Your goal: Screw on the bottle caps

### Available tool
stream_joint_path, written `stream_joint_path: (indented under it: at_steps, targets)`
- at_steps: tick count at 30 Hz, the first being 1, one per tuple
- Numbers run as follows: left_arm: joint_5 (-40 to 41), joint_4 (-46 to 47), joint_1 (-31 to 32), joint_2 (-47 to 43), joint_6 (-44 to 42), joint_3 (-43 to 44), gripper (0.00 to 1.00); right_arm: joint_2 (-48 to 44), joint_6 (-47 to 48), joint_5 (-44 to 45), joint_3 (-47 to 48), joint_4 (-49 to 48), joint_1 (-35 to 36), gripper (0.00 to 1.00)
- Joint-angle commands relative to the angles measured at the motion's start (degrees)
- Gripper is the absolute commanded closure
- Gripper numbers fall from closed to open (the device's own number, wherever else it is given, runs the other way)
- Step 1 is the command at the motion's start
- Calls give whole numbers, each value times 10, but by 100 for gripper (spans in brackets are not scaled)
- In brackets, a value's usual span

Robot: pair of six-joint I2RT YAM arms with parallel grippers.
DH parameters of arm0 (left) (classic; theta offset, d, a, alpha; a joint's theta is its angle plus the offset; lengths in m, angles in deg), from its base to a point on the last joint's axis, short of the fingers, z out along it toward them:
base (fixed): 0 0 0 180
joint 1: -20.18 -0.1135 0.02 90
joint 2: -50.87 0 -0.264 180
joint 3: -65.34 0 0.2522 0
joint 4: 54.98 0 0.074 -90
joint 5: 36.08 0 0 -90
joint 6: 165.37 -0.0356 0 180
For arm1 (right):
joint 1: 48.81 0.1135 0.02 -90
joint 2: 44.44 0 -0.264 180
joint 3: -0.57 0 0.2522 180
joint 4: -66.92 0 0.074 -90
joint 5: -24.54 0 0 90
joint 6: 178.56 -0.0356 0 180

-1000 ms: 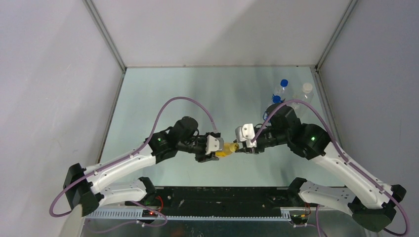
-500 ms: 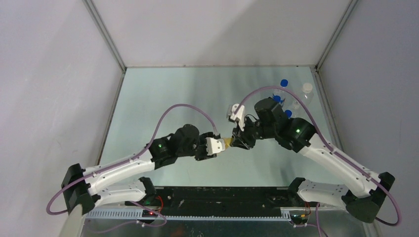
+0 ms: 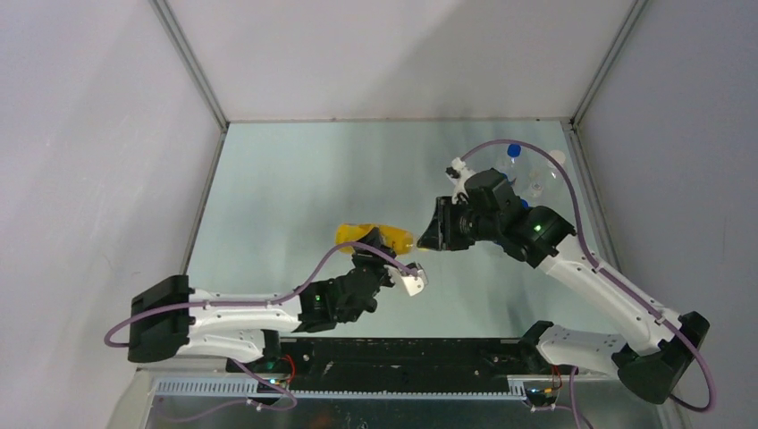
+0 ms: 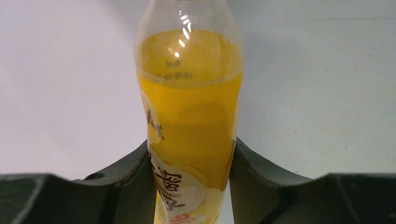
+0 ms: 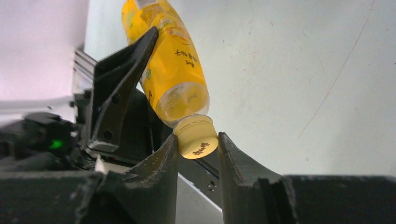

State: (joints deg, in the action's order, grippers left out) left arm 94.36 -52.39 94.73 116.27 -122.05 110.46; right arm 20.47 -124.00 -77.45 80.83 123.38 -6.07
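Right gripper point(image 5: 197, 137) pinched on the yellow cap point(image 5: 198, 142), which sits on the neck of the yellow bottle point(image 5: 168, 70) right between its fingers. Left gripper point(image 4: 191, 147) clamped across the bottle's body, holding it tilted, mouth toward the right one, apparently clear of the table point(image 5: 303, 70). Step in hand looks like threading this cap. Next move likely calls for a wrist turn with a light push along the neck, the left grip firm so the bottle cannot spin.
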Motion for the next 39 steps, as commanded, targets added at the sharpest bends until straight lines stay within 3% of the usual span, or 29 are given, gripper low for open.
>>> stream_joint_path:
  at_steps: [1, 3, 6, 7, 10, 15, 16, 23, 33, 39]
  targets:
    - [89, 229, 33, 23, -102, 0, 100, -5, -95, 57, 15, -51, -30, 100]
    - [92, 229, 31, 30, -90, -2, 100, -13, -72, 46, 15, -68, -32, 97]
    - [47, 138, 19, 10, -2, 7, 100, -34, 13, 25, 15, -105, -30, 69]
    - [29, 112, 7, 2, 22, 9, 100, -44, 65, 19, 15, -110, -29, 64]
    - [-103, 8, -30, -48, 124, 15, 100, -68, 191, -7, 12, -126, -27, 49]
    - [-348, -71, -112, -104, 218, 15, 100, -122, 324, -85, -26, -171, -19, 38]
    - [-367, -79, -123, -107, 224, 18, 100, -127, 345, -112, -30, -182, -18, 37]
    - [-504, -113, -150, -99, 267, 52, 100, -137, 435, -170, -52, -184, 17, 36]
    - [-539, -80, -164, -95, 308, 59, 100, -119, 484, -173, -53, -144, 36, 40]
    - [-547, -58, -164, -96, 323, 57, 100, -111, 481, -183, -53, -141, 38, 54]
